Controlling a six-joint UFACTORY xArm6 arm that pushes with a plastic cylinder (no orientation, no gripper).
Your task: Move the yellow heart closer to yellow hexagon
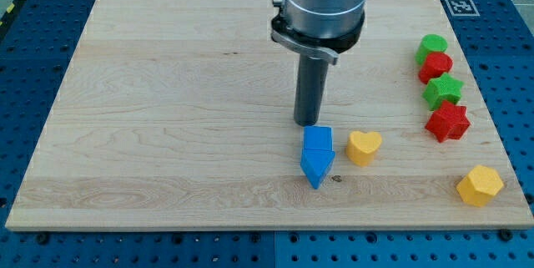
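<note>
My tip (pixel 309 123) rests on the pale wooden surface (pixel 167 93) a little below the view's middle, at the lower end of a straight dark rod that hangs from a wide grey metal collar. There are no jaws on this arm, so nothing is clasped or let go; the rod only pushes. Just below the tip, almost touching it, lie two blue blocks in a column: a blocky blue piece (pixel 317 139) and under it a blue pointed piece (pixel 316 167) whose sharp end aims at the view's bottom. The yellow heart (pixel 364 146) sits just to the right of these blue blocks, close but apart from them, its lobes turned upward and to the right. The yellow hexagon (pixel 480 185) lies well apart from the heart, near the surface's lower right corner. Between them the wood is bare. Along the right edge stands a tight column of four blocks, each touching the next: a green rounded block (pixel 432 46), a red rounded block (pixel 435 67), a green star (pixel 443 90) and a red star (pixel 448 122). The blocks look like smooth matte plastic; the surface shows fine lengthwise grain and lies on a blue perforated base (pixel 33 68).
</note>
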